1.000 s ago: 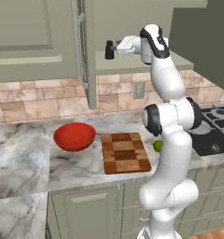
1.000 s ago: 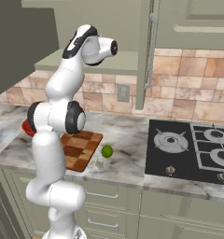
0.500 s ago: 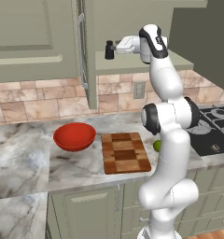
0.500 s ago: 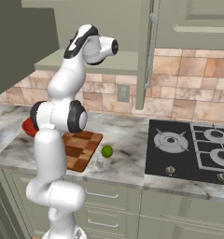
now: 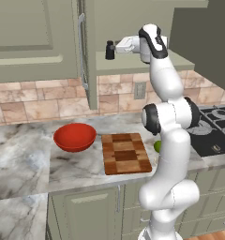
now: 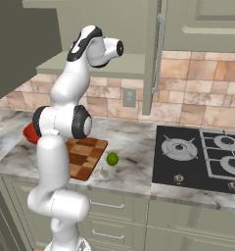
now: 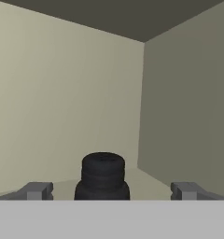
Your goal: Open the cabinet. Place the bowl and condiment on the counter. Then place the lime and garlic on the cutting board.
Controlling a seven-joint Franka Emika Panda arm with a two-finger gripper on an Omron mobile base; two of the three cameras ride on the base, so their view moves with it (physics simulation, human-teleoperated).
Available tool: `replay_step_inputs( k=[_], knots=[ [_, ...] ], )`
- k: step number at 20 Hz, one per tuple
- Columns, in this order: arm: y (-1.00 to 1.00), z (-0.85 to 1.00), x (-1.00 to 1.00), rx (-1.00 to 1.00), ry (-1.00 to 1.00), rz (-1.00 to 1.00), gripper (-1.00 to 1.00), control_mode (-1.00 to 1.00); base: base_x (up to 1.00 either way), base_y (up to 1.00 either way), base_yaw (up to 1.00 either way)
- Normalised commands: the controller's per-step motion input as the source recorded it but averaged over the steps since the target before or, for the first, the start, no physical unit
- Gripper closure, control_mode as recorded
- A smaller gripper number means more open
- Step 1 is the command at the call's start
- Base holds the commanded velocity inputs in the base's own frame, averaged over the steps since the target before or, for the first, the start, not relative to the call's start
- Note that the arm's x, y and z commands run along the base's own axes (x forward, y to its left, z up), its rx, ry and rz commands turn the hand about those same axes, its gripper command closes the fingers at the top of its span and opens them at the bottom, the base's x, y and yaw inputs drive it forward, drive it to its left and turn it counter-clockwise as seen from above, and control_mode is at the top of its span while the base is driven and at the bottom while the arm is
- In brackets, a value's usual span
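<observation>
Two spread fingers of the tool (image 7: 104,191) flank the condiment (image 7: 103,176) on the cabinet (image 5: 133,61) shelf.
Tool released, grasping nothing; the bowl (image 5: 75,137) sits on the countertop (image 5: 25,159) left of the cutting board (image 5: 125,153), the lime (image 6: 112,158) just beside the board's right edge.

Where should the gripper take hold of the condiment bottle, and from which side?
Grip the bottle on its wider body below the cap, coming level from the open cabinet front. It stands upright on the shelf, and the open gripper already straddles it.
</observation>
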Motion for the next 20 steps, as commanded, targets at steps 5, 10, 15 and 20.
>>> replay_step_inputs(
  k=[5,10,15,20],
  knots=[
    [0.11,0.0,0.0,0.01,0.01,0.0,-1.0,-1.0,0.0,0.0,0.0],
    [0.06,-0.03,0.06,0.0,0.01,0.0,-1.0,-1.0,0.0,0.0,0.0],
    [0.01,-0.07,0.17,0.0,0.03,0.01,-1.0,-1.0,0.0,0.0,0.0],
    [0.0,-0.04,0.18,0.0,0.04,0.01,-1.0,-1.0,0.0,0.0,0.0]
  ],
)
